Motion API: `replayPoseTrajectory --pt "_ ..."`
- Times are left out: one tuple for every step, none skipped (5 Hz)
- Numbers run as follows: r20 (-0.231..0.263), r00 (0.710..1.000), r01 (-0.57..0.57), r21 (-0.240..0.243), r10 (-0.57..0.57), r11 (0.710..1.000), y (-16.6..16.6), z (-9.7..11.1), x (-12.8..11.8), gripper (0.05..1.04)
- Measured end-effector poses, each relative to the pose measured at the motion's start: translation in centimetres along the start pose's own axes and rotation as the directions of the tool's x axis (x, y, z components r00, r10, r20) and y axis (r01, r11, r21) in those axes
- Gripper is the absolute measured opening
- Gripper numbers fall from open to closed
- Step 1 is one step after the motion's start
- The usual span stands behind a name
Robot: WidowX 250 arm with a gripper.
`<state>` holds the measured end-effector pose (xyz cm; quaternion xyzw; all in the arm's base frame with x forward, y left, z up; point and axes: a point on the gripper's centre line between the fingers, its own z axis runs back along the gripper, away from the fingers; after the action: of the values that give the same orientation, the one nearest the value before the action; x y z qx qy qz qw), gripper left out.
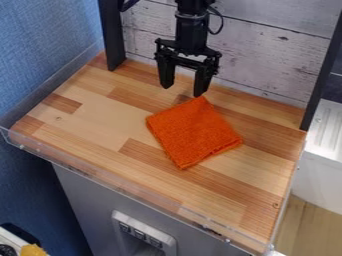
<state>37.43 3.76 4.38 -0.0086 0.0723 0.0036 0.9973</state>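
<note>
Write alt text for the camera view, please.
Orange cloth lying askew on a wooden tabletop, with a black robot arm's open pincer pointing down by the cloth's far corner. Whitewashed planks stand behind; a blue surface is at the picture's left.

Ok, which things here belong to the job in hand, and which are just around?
In the job:
- orange cloth, lying on the wooden worktop
- open claw, near the cloth's far corner

Just around:
- yellow item, lower left
- pale panel below the worktop

Wood-block tabletop; orange cloth lying near middle, lower right edge perhaps folded.
</note>
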Motion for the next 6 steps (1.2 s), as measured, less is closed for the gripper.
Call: replayPoseTrajectory --pt "-0.025 1.0 0.003 -0.001 -0.003 1.0 -0.1 -1.7 -1.2 0.999" --pt "0.033 0.999 0.01 0.007 -0.01 1.0 -1.1 -0.9 -2.2 0.999" --pt "0.104 0.994 0.028 0.017 -0.03 0.999 -2.3 -1.0 -2.8 0.997" --pt "0.169 0.985 0.033 0.025 -0.037 0.999 -3.4 -0.6 -3.3 0.997" --pt "0.207 0.977 0.046 0.032 -0.052 0.998 -4.4 -0.6 -3.8 0.997" --pt "0.223 0.973 0.057 0.037 -0.064 0.998 -5.0 -0.3 -4.3 0.952"
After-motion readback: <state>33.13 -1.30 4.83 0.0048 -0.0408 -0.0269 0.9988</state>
